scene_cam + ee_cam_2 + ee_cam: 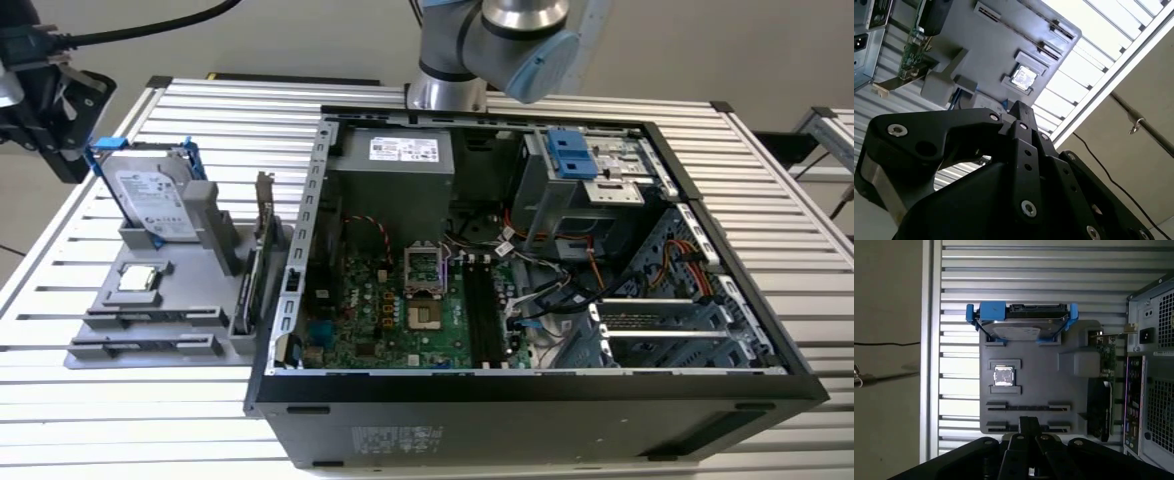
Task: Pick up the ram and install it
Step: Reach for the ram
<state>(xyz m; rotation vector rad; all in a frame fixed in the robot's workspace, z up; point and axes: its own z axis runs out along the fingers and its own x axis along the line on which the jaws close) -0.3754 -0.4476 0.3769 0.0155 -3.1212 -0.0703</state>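
Gripper (1029,426) (1021,111): you have it hanging above the gray holder (1044,385), its tip over the nearest long slot (996,428) in the first wrist view. Both wrist cameras see it edge-on, with the pincer shut and nothing in its hold.

Ram: not picked out with certainty. A dark strip runs along the nearest slot and along the second long slot (1026,407) just beyond it. You cannot tell whether either strip is the stick.

Past the slots, a silver processor chip (1003,376) lies flat in its square recess. Beyond that, the hard drive (1021,330) stands on edge in its blue frame at the holder's far end. The expansion card (1101,400) stands along the side of the holder that faces the computer case (1154,365).

Exterior view: the case lies open on the slatted table (174,420), with the holder just beside it on the exterior view's left. Inside it, long dark memory slots (483,310) run beside the socket on the motherboard (387,310). Whether they are filled, you cannot tell.
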